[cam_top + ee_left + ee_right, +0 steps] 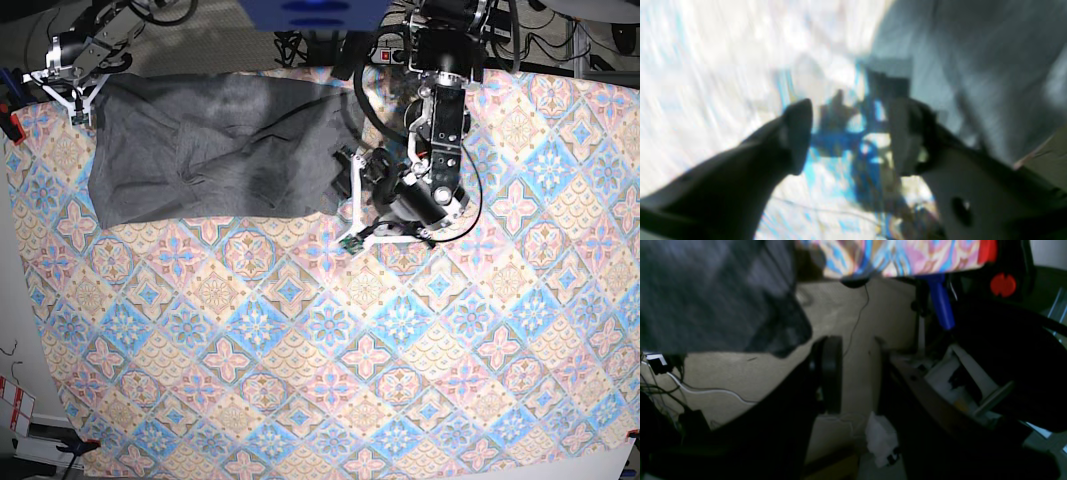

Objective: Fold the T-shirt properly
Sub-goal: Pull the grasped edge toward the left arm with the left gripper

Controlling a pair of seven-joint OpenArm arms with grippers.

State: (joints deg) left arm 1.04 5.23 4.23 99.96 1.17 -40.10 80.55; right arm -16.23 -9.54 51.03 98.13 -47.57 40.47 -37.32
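Grey T-shirt (210,150) is lying crumpled along the far edge of the desk (400,380), over toward the base view's left corner, sitting on the colourful patterned tablecloth (300,330). It's bunched into a rough wide strip with plenty of wrinkles, definitely not a neat fold.

Left hand (352,205) is at the shirt's right end in the base view, right at the edge of the fabric. From the left wrist view its hand (850,136) is spread wide, two dark fingers (796,133) well apart with only blurry blue-and-white tablecloth between them. Shirt fabric (973,66) fills the upper right of that shot, just beside one finger, but nothing is pinched. That picture is super smeared though, so fine detail is a no-go.

Right hand (75,85) is at the opposite end, up at the far left corner of the desk by the shirt's corner. Wrist view shows its hand (857,373) with the fingers partly apart and just floor and cables visible through the gap. Dark grey cloth (706,290) hangs in the upper left of that shot, past the finger (830,373), and I can't tell if it's touching.
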